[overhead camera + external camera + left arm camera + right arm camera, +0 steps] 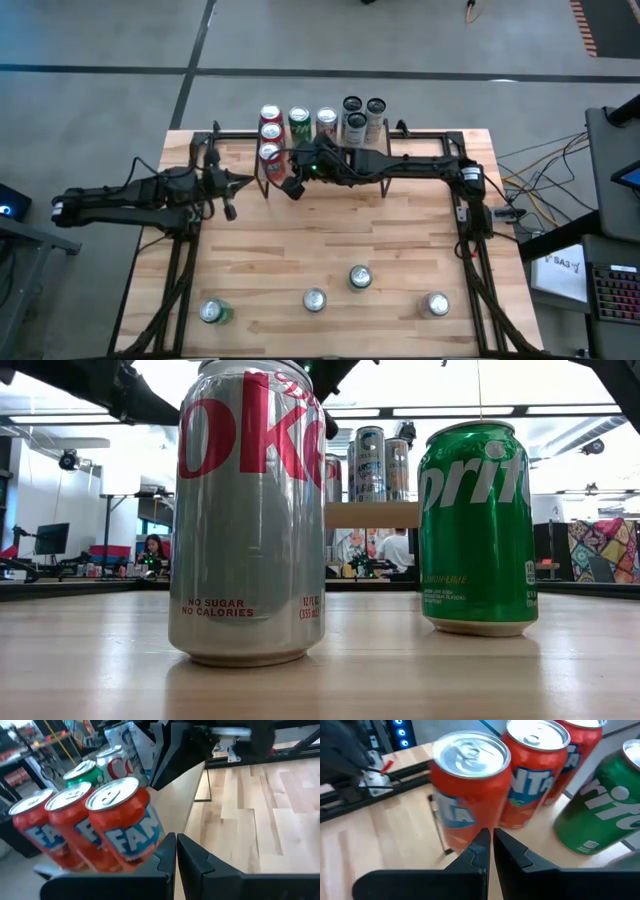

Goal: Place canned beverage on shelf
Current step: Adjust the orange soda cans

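Note:
The shelf (330, 150), a small light-wood board on black legs, stands at the table's far middle. On it stand three orange Fanta cans (270, 132) in a row at its left end, then green (298, 120), silver (326, 120) and dark cans (355, 115). My right gripper (490, 834) is shut just in front of the nearest Fanta can (469, 785), by the shelf's near left corner (292, 185). My left gripper (176, 840) is shut and holds nothing, left of the shelf (236, 185), level with the cans. My right gripper's shut fingertips (481, 840) stand against the lower side of the nearest Fanta can in the right wrist view, coming slanting down from the table's right. I cannot tell whether they touch it. The can stands upright on the shelf.
Several loose cans stand near the table's front edge: green (210, 312), silver (314, 299), a Sprite (360, 277) and silver (437, 303). The low view has a Diet Coke can (250, 510) and the Sprite can (478, 525) close up. Bare tabletop (330, 235) lies between them and the shelf.

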`<state>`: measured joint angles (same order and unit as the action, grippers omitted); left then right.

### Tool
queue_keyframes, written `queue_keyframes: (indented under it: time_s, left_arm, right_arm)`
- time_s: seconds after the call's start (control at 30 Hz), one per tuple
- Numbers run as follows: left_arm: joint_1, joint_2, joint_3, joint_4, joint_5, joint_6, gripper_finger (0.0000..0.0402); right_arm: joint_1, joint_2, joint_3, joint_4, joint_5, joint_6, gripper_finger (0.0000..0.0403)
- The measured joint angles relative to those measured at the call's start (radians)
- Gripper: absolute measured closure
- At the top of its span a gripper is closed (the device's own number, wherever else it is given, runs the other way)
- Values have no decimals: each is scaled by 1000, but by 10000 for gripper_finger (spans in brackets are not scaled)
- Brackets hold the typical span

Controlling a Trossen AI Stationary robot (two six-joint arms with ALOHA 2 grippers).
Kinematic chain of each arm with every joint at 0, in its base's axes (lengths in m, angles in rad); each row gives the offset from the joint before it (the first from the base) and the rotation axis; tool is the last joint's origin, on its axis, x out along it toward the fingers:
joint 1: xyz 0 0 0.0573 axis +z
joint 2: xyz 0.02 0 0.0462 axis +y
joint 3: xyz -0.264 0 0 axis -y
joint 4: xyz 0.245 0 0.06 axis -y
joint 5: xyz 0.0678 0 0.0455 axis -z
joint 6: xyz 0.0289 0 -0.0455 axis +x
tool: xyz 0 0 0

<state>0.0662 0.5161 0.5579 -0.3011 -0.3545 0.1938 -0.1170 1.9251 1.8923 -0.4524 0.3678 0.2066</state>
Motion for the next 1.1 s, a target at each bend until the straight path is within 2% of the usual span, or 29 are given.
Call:
queue_keyframes:
  time_s: [0.2,0.73,0.9,1.1]
  left_arm:
    - [1,34,4,78,-47,19,402]
    - [8,122,2,140,-57,54,402]
    - [8,135,2,139,-143,56,402]
    - [8,164,2,152,-174,62,402]
  right_arm:
    - [22,-10,0,-7,-1,-7,390]
    - [29,-10,0,-6,0,3,390]
    - [37,-14,0,-6,0,3,390]
    - [43,-14,0,-6,0,3,390]
